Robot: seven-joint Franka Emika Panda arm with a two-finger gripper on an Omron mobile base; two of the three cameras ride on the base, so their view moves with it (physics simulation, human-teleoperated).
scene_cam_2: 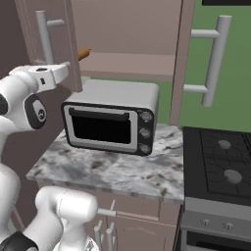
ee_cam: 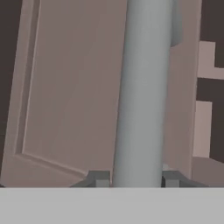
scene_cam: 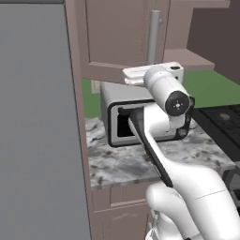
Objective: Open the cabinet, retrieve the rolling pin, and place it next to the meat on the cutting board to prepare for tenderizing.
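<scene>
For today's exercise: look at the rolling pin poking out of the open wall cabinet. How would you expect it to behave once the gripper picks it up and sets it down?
The rolling pin looks like a rigid wooden cylinder, so it probably will not flex in a grip. Being round, it is apt to roll on the cabinet shelf or when laid flat. Its narrow knobbed end may slip between thin fingers, so gripping the thicker body seems safer.

A home kitchen: a toaster oven (scene_cam_2: 110, 122) sits on a marble counter (scene_cam_2: 112, 169), a stove (scene_cam_2: 220, 166) at 3 o'clock, wall cabinets (scene_cam_2: 127, 34) at 12.
</scene>
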